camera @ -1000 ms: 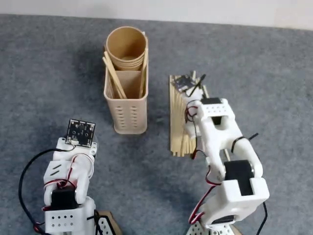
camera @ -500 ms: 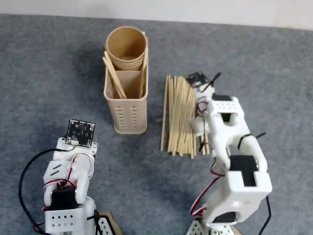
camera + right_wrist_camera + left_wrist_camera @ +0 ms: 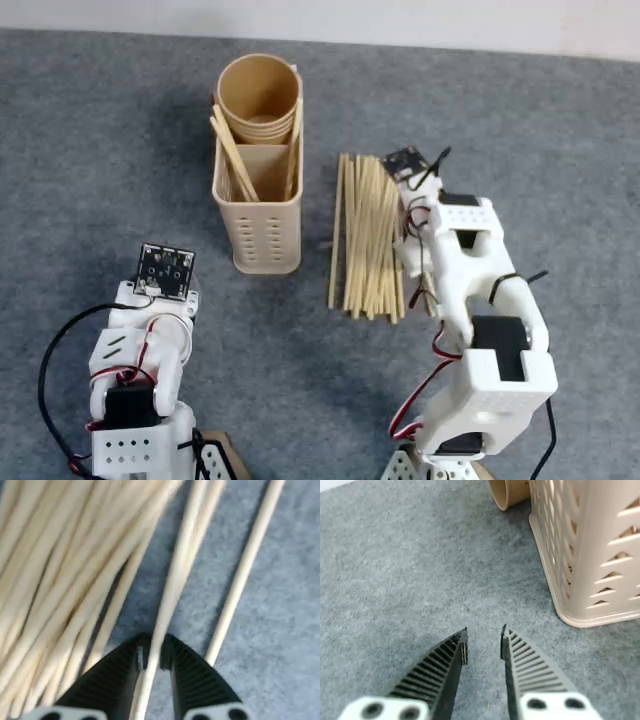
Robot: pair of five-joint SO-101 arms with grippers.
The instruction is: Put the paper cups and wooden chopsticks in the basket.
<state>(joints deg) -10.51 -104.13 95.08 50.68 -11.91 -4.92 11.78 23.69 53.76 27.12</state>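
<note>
Right claw (image 3: 150, 656) clenched on single chopstick (image 3: 176, 575) at pile's edge. Within last second my arm slid rightward to pile's edge, and wooden chopsticks (image 3: 367, 238) fanned out flat on mat (image 3: 100, 150), beside basket (image 3: 258, 240). Judged grip secured, lift not yet begun. Paper cups (image 3: 258, 95) stood stacked in basket's far compartment, with few sticks (image 3: 232, 155) leaning in near one. Left claw (image 3: 484, 641) gaped empty over mat near basket. Bulk of pile remained to be moved.

The chopsticks (image 3: 368, 235) look matt wood, the basket (image 3: 262, 235) probably smooth plastic, the cups (image 3: 258, 95) paper, the table cover (image 3: 100, 120) rough cloth.
</note>
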